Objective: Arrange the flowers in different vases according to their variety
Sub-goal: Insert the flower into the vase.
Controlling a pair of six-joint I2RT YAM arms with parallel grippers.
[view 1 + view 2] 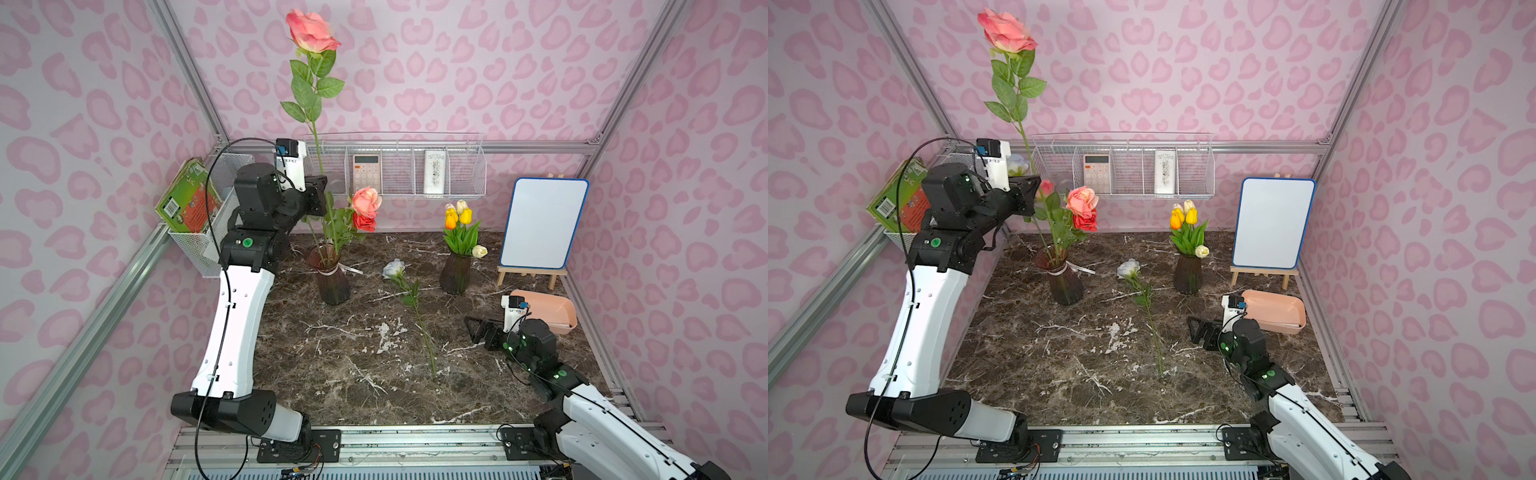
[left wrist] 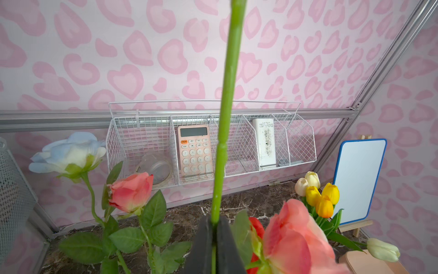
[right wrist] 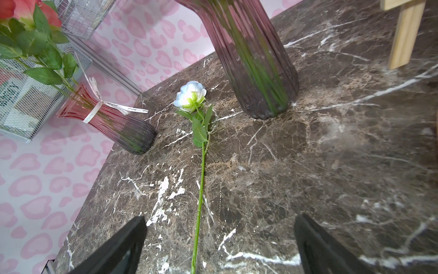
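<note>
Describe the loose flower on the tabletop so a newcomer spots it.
Find the dark marble tabletop, then the gap between the banded vase and the tulip vase. A pale blue-white rose lies flat there; every other flower stands in a vase or is gripped by the left claw.

Tall pink rose [image 1: 312, 31] stands upright above the banded vase [image 1: 332, 286], seemingly inside; pale rose [image 1: 394, 269] lies flat.

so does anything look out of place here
Yes: a pale blue-white rose lies flat on the marble table between the banded vase and the tulip vase, in neither. A cream tulip droops over the latter's rim.
</note>
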